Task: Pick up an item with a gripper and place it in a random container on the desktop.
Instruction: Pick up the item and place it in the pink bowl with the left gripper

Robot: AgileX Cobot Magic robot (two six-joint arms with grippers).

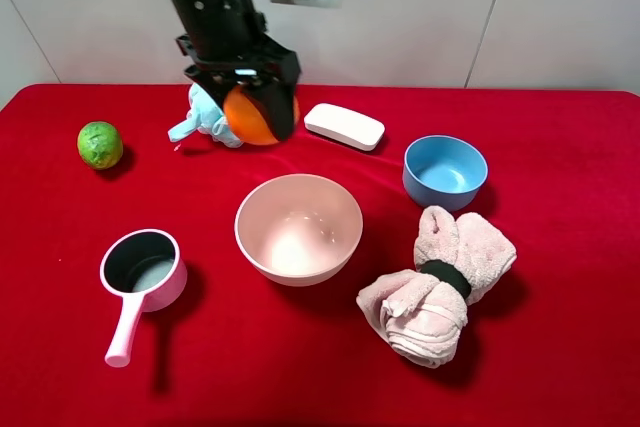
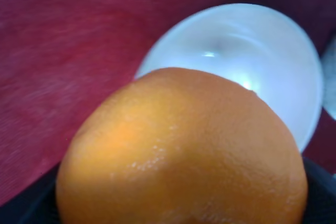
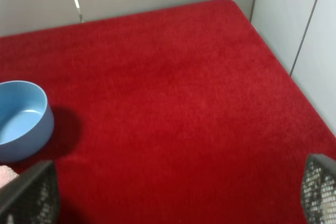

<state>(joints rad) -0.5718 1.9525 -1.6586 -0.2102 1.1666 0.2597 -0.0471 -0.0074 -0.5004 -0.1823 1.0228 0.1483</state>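
My left gripper [image 1: 254, 107] is shut on the orange fruit [image 1: 256, 117] and holds it in the air over the back of the red desktop [image 1: 560, 287]. In the left wrist view the orange [image 2: 181, 150] fills the lower frame, with the pale pink bowl [image 2: 247, 56] beyond it. In the high view that bowl [image 1: 298, 232] stands empty mid-table, in front of the held orange. My right gripper [image 3: 176, 195] is open and empty above bare red cloth; it is out of the high view.
A green lime [image 1: 100, 144] lies at the left. A pink saucepan [image 1: 143, 272] stands front left. A blue bowl [image 1: 445, 171] and a rolled pink towel [image 1: 438, 285] are at the right. A white case [image 1: 344, 126] and a light blue cloth [image 1: 205, 115] lie at the back.
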